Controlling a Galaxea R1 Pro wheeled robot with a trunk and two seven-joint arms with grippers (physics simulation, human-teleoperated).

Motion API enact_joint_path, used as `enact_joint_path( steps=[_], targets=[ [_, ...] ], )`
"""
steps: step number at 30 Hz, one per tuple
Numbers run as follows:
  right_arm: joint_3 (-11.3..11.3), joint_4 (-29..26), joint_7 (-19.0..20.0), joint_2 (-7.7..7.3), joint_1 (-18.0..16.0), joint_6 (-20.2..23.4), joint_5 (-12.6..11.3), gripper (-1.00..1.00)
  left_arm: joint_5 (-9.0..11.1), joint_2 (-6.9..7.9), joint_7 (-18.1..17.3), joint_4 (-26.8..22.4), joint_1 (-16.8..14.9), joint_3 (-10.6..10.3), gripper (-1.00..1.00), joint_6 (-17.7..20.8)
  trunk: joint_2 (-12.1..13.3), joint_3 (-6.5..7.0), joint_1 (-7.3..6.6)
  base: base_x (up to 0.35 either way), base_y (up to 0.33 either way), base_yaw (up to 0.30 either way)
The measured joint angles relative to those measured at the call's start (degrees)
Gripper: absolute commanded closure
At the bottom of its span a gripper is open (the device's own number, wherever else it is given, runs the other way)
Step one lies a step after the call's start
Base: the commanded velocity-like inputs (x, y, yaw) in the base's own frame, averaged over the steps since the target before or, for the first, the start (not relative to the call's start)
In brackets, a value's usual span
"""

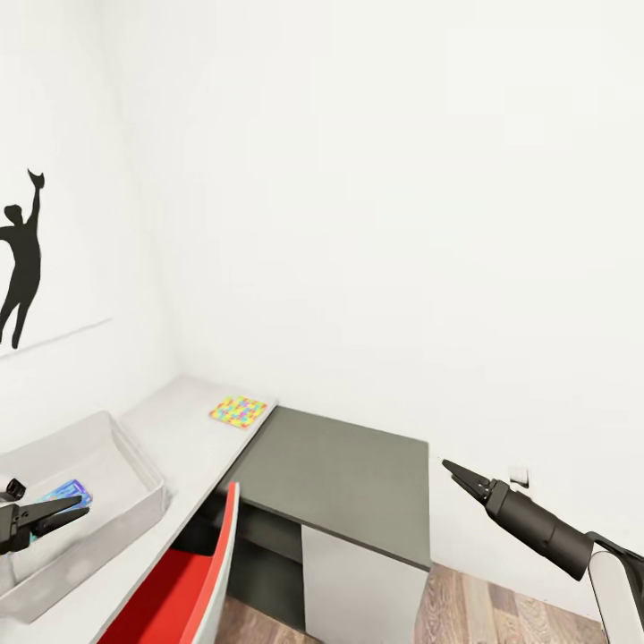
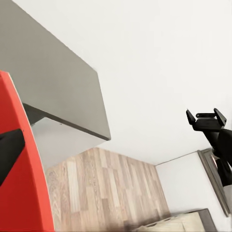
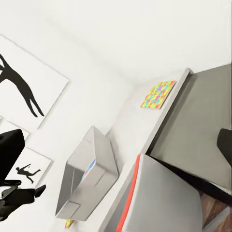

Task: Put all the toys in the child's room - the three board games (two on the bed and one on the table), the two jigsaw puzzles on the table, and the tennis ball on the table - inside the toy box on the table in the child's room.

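The light grey toy box (image 1: 125,465) stands on the pale table (image 1: 183,420) at the lower left, with a blue board game (image 1: 64,494) lying flat inside it. A bright jigsaw puzzle (image 1: 239,411) lies at the table's far end; the right wrist view shows it (image 3: 158,95) beyond the toy box (image 3: 104,159). Another jigsaw puzzle (image 3: 69,223) peeks out on the box's other side. My left gripper (image 1: 83,507) hovers open over the box's near part, holding nothing. Out over the floor to the right, my right gripper (image 1: 447,465) is open and empty. The tennis ball is out of view.
A lower dark grey cabinet (image 1: 344,474) adjoins the table's far end. A red chair (image 1: 192,581) with a grey back is tucked against the table just in front of me. Wood-plank floor (image 1: 501,608) lies at the right. A black dancer picture (image 1: 22,259) hangs on the left wall.
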Motion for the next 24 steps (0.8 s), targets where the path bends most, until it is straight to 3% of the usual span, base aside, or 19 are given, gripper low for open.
enact_joint_path(
  steps=[7, 16, 24],
  targets=[
    [0.0, 0.0, 0.0, -0.01, 0.0, 0.0, 0.0, -1.0, 0.0, 0.01, 0.0, 0.0, 0.0, 0.1, -1.0, 0.0, 0.0, -0.23, 0.01, -0.062, 0.0, -0.257],
    [0.0, 0.0, 0.0, -0.04, 0.0, 0.0, 0.0, -1.0, 0.0, 0.01, 0.0, 0.0, 0.0, 0.1, -1.0, 0.0, 0.0, -0.49, 0.02, -0.216, 0.0, -0.265],
    [0.0, 0.0, -0.1, -0.06, 0.0, 0.0, 0.0, -1.0, 0.0, -0.01, 0.0, 0.0, 0.0, 0.2, -1.0, 0.1, 0.0, -0.61, 0.0, -0.038, 0.0, -0.273]
  ],
)
